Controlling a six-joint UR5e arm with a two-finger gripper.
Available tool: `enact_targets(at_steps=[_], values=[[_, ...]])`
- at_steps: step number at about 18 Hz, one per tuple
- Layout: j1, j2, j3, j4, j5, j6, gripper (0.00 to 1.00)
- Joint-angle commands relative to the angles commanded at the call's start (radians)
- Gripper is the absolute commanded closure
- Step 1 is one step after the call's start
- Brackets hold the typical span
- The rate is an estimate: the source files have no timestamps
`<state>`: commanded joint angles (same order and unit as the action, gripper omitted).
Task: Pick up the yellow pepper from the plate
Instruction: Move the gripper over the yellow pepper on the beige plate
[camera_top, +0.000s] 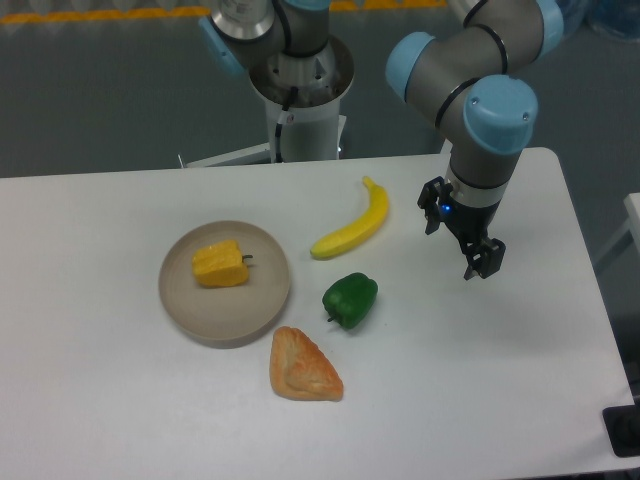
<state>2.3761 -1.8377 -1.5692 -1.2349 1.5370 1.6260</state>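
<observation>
So the yellow pepper (220, 265) is lying on its side on the plate (182, 308), a bit above the plate's centre, with its short dark stem pointing right toward the rim. Nothing else shares the plate with it, which makes life easy: the raised rim keeps it from rolling off, and there's bare dish all around it for fingers to come down into.

The hand (478, 262) is nowhere near it yet. It hangs over the right side of the worktop (480, 380), well apart from the plate, and it isn't carrying anything. From this angle I can tell the fingers are spread apart; they read as two dark shapes below the wrist with its little blue light.

Stuff in between: a banana (354, 228) lying diagonally, a green pepper (349, 299) just below it, and an orange-brown triangular pastry (303, 367) sitting just off the plate's lower right edge. The banana and green pepper are pretty much on the straight line from the hand to the plate, so my guess is it wants to travel across high and only drop once it's over the dish. The pastry is close to the rim but not near the yellow pepper itself, so I doubt it matters.
</observation>
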Motion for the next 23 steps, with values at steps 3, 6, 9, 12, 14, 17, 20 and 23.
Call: enact_targets(at_steps=[3,6,9,12,14,17,20,23], values=[[-0.006,-0.002,0.000,0.002,0.000,-0.002,0.00],[-0.032,-0.002,-0.003,0.003,-0.002,-0.021,0.00],[-0.075,0.015,-0.008,-0.003,0.003,-0.028,0.00],[-0.147,0.052,-0.043,-0.005,0.002,-0.153,0.00],[-0.207,0.058,-0.044,-0.005,0.000,-0.213,0.00],[-0.305,0.058,-0.070,-0.003,0.002,-0.296,0.00],[-0.394,0.060,-0.133,0.006,0.002,-0.408,0.00],[-0.454,0.046,-0.149,0.009,0.003,-0.449,0.00]])
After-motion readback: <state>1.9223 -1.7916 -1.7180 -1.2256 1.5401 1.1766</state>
